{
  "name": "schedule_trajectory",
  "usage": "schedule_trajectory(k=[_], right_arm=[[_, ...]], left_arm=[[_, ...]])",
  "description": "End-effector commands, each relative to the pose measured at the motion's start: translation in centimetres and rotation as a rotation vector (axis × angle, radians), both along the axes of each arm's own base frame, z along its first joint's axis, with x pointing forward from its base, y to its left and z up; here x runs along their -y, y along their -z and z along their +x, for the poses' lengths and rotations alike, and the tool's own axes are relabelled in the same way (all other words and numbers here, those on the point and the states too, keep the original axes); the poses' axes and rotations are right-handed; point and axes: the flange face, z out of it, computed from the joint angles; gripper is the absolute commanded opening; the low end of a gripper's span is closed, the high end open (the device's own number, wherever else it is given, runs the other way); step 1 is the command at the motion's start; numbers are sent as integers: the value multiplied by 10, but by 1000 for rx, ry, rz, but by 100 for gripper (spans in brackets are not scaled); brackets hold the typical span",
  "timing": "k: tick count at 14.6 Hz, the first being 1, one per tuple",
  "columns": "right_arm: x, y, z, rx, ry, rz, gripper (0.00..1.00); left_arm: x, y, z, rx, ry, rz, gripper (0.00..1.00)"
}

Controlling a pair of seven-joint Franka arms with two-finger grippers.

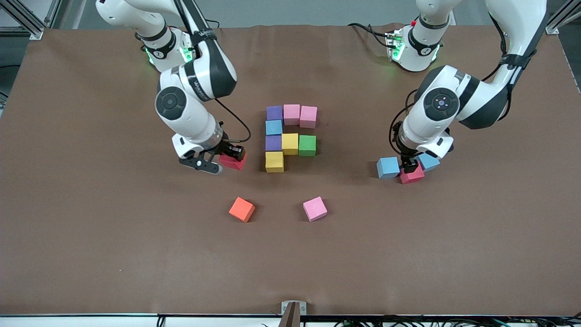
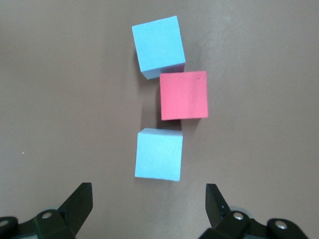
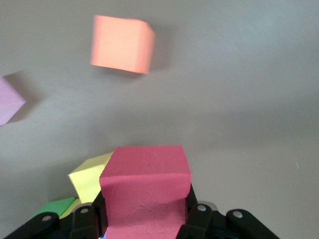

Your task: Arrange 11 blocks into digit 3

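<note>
orange cube (image 1: 241,209) and a loose pink block (image 1: 315,209) sit lowest; eight blocks (image 1: 290,137) form a partial 3 mid-frame. right gripper (image 1: 232,156) clamps a red block (image 1: 234,161); left gripper (image 1: 412,167) hangs open over three more.

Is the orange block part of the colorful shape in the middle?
No, the orange cube sits alone, nearer the front camera than the grouped cubes.

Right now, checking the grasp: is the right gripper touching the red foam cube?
Touching: right wrist view shows the right gripper clamped on the red foam cube.

1 high front, 2 close wrist views
</note>
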Motion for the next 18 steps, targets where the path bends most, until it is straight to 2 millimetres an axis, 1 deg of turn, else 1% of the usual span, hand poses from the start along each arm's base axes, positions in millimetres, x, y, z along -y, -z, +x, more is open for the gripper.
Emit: schedule_trajectory(k=[1, 2, 3, 4, 6, 7, 8, 9, 10, 11, 14, 16, 18], right_arm=[[-39, 12, 20, 56, -137, -56, 3], [-55, 18, 25, 69, -162, -63, 3], [-76, 24, 30, 89, -192, -75, 3], [-89, 30, 39, 109, -218, -90, 3], [-103, 50, 45, 108, -245, -116, 2], [-107, 61, 47, 100, -251, -118, 2], [-110, 71, 52, 92, -256, -106, 2], [-115, 80, 54, 81, -263, -93, 2], [-118, 91, 54, 71, -267, -86, 2], [-121, 97, 54, 67, -276, -85, 2], [-122, 105, 52, 59, -287, -92, 2], [-125, 115, 49, 51, -292, -99, 2], [-129, 121, 48, 46, -295, -102, 2]], left_arm=[[-1, 10, -9, 47, 12, -38, 100], [-2, 17, -11, 54, 20, -50, 100], [-3, 23, -11, 61, 40, -47, 100], [-8, 30, -9, 65, 54, -42, 100], [-11, 43, -10, 78, 106, -36, 100], [-14, 50, -12, 79, 119, -34, 100], [-25, 56, -12, 73, 102, -39, 100], [-26, 65, -17, 66, 102, -57, 100], [-25, 69, -21, 74, 102, -72, 100], [-24, 75, -27, 78, 105, -86, 100], [-24, 84, -32, 66, 103, -106, 100], [-22, 88, -36, 70, 122, -107, 100], [-23, 91, -33, 79, 88, -103, 100]])
